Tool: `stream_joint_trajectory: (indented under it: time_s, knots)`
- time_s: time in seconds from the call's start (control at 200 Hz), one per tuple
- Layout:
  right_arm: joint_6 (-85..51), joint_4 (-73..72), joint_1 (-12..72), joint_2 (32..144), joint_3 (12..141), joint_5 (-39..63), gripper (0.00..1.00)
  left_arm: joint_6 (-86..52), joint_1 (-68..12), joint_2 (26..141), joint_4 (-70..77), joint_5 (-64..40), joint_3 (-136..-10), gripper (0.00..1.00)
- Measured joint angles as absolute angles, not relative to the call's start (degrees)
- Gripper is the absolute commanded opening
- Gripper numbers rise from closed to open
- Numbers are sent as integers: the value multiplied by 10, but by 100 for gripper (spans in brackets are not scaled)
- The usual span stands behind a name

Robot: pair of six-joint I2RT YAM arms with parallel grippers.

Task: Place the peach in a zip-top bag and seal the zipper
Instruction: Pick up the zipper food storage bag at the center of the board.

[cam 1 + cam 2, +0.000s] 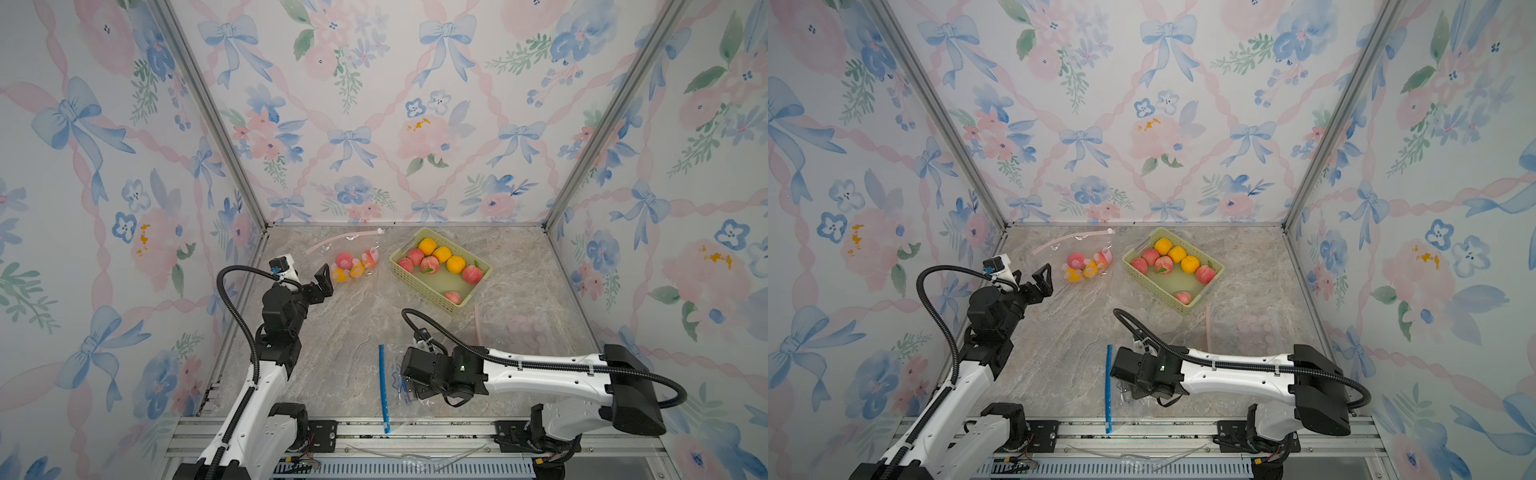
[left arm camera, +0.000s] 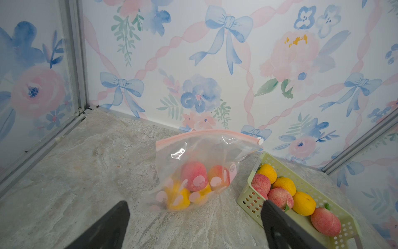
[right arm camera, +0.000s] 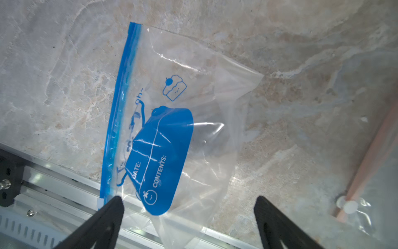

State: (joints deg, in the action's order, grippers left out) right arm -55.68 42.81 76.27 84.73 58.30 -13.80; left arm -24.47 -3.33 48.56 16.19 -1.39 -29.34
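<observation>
**Peach (image 2: pixel 193 175) bagged, zipper seemingly run shut, both pincers empty**

Lies inside the pink-zipper bag (image 2: pixel 200 151) at the far left of the surface (image 1: pixel 353 332), packed against a second peach (image 2: pixel 218 174) and two oranges (image 2: pixel 178 198). Judged as placed. Zipper strip (image 2: pixel 206 132): flat and joined along its length in the left wrist view, white slider (image 2: pixel 260 141) parked at one end. Probably sealed, though not certain from these frames. Little left for this bag, then, beyond confirming the seal.

Left pincer (image 2: pixel 195 204): fingers wide apart, nothing between them, aimed at the bag and near its bottom edge without touching. Peach just beyond the fingertips, behind the plastic.

Right pincer (image 3: pixel 189 199): likewise spread and empty, hanging over an empty blue-zipper bag (image 3: pixel 215 86) at the front edge of the surface, well apart from the bagged peach.

More peaches (image 1: pixel 430 264) in the green basket (image 2: pixel 247 200), just beside the pink-zipper bag. Possibly fruit for the blue-zipper bag, but only a guess.
</observation>
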Motion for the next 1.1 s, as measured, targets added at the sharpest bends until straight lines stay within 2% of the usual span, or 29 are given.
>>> stream_joint_trajectory:
  time_s: [0.025, 0.125, 0.26, 0.32, 0.395, 0.54, 0.57, 0.765, 0.945, 1.1]
  knots:
    - [-562, 423, 762, 851, 578, -135, 100, -251, -33, 483, 156, -15, -293, 98]
    - [-574, 393, 760, 859, 548, -118, 87, -275, -33, 476, 137, -27, -293, 98]
    - [-583, 340, 741, 859, 502, -91, 54, -300, -34, 477, 113, -46, -294, 98]
    - [-582, 317, 727, 859, 487, -80, 36, -308, -37, 480, 104, -53, -295, 98]
    - [-582, 283, 703, 859, 472, -65, 20, -317, -43, 486, 94, -63, -297, 98]
    - [-567, 235, 652, 846, 449, -41, 3, -327, -62, 496, 79, -77, -303, 98]
    - [-558, 231, 643, 835, 448, -36, 0, -328, -66, 496, 75, -80, -305, 98]
    - [-506, 193, 590, 731, 435, -4, 0, -349, -88, 497, 49, -102, -309, 95]
    - [-469, 130, 498, 611, 390, 61, 0, -388, -90, 486, 30, -136, -299, 89]
    - [-459, 85, 429, 555, 376, 128, 0, -415, -103, 454, 32, -183, -269, 86]
